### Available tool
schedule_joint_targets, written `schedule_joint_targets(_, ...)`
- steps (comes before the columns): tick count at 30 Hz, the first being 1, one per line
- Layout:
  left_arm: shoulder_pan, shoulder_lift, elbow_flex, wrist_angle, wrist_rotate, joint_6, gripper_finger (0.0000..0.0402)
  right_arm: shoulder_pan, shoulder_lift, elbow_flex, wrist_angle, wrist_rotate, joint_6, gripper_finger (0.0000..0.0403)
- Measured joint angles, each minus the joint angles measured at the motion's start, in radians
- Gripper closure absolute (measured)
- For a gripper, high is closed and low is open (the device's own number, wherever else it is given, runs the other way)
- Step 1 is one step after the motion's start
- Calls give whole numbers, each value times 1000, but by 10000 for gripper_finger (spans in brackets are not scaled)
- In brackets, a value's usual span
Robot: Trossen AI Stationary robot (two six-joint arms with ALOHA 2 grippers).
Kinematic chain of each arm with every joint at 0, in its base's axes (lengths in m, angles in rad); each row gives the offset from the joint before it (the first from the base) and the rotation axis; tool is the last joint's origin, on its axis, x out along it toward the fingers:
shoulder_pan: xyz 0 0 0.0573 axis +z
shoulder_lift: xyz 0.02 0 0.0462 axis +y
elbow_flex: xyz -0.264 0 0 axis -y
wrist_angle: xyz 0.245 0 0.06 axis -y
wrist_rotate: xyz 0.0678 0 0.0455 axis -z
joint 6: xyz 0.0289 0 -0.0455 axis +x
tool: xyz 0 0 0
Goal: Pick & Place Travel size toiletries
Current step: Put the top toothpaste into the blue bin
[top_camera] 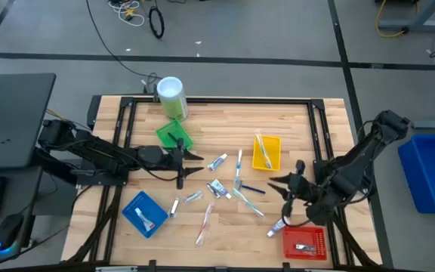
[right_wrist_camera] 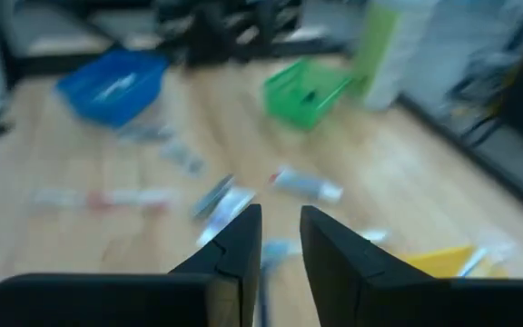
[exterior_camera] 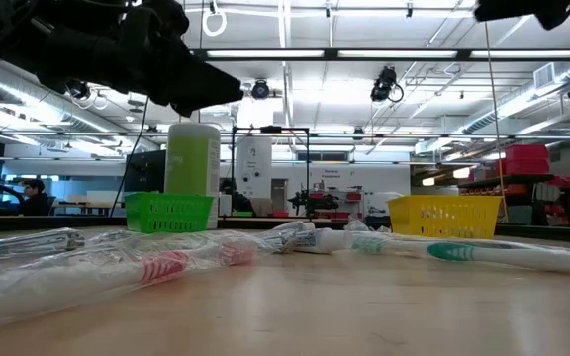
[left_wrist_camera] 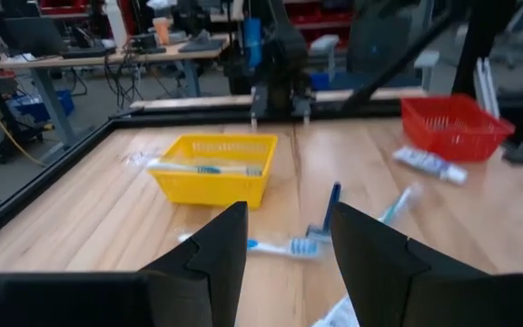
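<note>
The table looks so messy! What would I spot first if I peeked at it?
Probably the four bright trays: green tray at the back by the tall canister, yellow tray right of the middle, blue tray front left, red tray front right. Between them, toothbrushes and little tubes lie scattered on the wood. The two dark arms reach in from both sides, left gripper and right gripper above the clutter.

You see a grey floor (top_camera: 278, 30) with dark seams and loose cables (top_camera: 138, 15) beyond the wooden surface (top_camera: 217, 234). Beside it stands a blue bin (top_camera: 433, 174). Across the room, long ceiling lights (exterior_camera: 295, 54) shine over workbenches, and a person (exterior_camera: 36, 196) sits far off.
</note>
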Motion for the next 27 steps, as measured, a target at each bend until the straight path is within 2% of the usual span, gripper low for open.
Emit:
schedule_joint_targets(2,0,0,0,21,0,-33,236,-22,-1,-46,100,34,-25,311)
schedule_joint_targets(7,0,0,0,23,0,-135,236,-83,-1,-145,263,28,-78,303)
schedule_joint_targets(15,0,0,0,22,0,-238,236,-185,-1,-231,376,22,-62,303)
schedule_joint_targets(21,0,0,16,19,19,-243,236,-302,2,-288,474,-96,-102,299)
schedule_joint_targets(25,0,0,61,20,87,-198,236,-422,4,-316,543,-197,-231,291)
schedule_joint_targets(27,0,0,89,10,99,-177,236,-489,4,-316,562,-284,-277,282)
